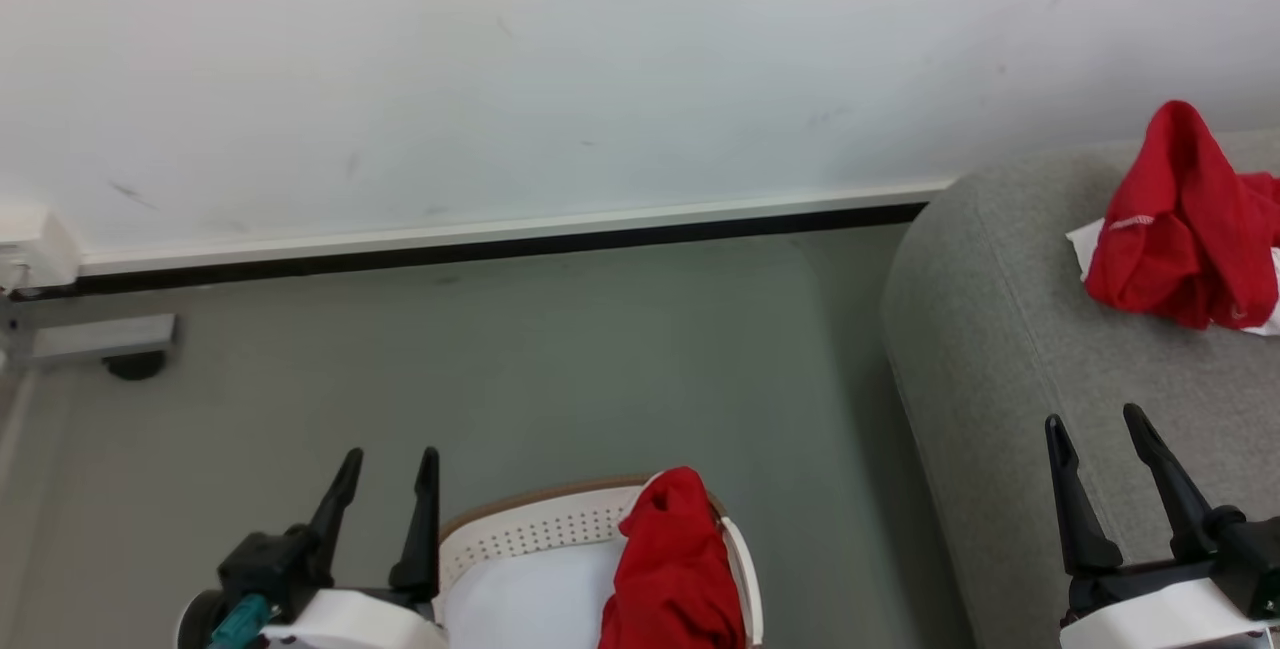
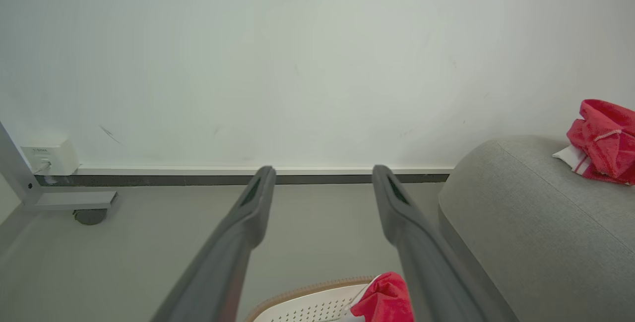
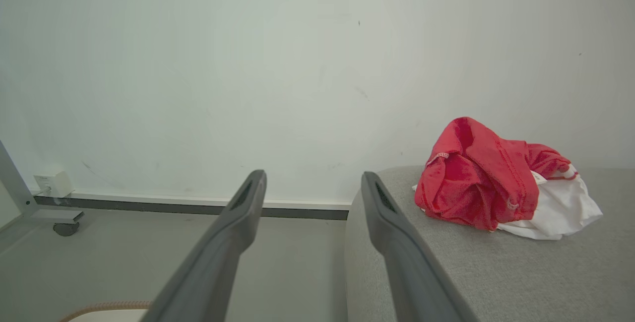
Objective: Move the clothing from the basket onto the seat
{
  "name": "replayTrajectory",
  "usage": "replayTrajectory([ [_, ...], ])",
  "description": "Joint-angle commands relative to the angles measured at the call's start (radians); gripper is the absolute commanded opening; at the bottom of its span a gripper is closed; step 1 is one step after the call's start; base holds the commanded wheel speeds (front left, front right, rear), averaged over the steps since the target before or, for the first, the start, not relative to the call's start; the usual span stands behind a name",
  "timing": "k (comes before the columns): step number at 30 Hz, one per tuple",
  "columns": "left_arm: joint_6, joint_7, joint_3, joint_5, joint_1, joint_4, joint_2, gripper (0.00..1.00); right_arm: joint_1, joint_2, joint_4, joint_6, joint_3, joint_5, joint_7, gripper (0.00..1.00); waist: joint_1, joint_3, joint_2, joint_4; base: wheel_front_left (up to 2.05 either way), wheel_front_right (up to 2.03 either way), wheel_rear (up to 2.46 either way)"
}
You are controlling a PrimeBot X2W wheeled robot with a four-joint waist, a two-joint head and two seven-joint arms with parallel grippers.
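The white basket (image 1: 540,534) with its brown rim stands on the floor at the bottom centre, a red garment (image 1: 672,569) draped over its right side; both show again in the left wrist view as basket (image 2: 307,307) and garment (image 2: 384,299). A red and white garment pile (image 1: 1180,224) (image 3: 488,183) (image 2: 603,141) lies on the grey sofa (image 1: 1020,359) at the right. My left gripper (image 1: 390,464) is open just left of the basket, holding nothing. My right gripper (image 1: 1095,424) is open over the sofa's front part, empty, well short of the pile.
A white wall with a dark skirting strip (image 1: 500,247) runs behind. At the far left a grey metal frame foot with a caster (image 1: 130,359) and a white wall box (image 1: 35,249) stand. Grey floor (image 1: 560,369) lies between basket and wall.
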Motion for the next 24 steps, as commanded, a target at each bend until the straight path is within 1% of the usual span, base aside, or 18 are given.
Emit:
replayTrajectory([
  [1,-0.002,0.0,-0.007,-0.005,-0.02,0.007,0.003,1.0,-0.018,0.004,-0.003,-0.002,-0.002,0.006,0.0,1.0,0.0,0.025,-0.0001,-0.026,0.0,0.0,0.0],
  [7,-0.005,0.0,-0.059,0.004,-0.074,0.057,0.003,1.0,-0.042,0.014,-0.016,-0.002,-0.007,0.014,0.0,1.0,0.0,0.088,-0.0001,-0.079,0.0,0.0,0.0],
  [9,-0.007,0.0,-0.079,-0.003,-0.091,0.113,0.004,1.0,-0.051,0.019,-0.017,-0.002,-0.007,0.012,0.0,1.0,0.0,0.11,-0.0001,-0.097,0.0,0.0,0.0],
  [16,-0.008,0.015,-0.167,-0.027,-0.211,0.357,0.04,1.0,-0.088,0.046,-0.035,-0.002,-0.015,0.008,0.0,1.0,0.0,0.198,-0.0001,-0.152,0.0,0.0,0.0],
  [24,-0.007,0.097,-0.289,-0.102,-0.362,0.558,0.083,1.0,-0.143,0.08,-0.058,-0.002,-0.005,0.003,0.0,1.0,0.0,0.321,-0.0001,-0.208,0.0,0.0,0.0],
])
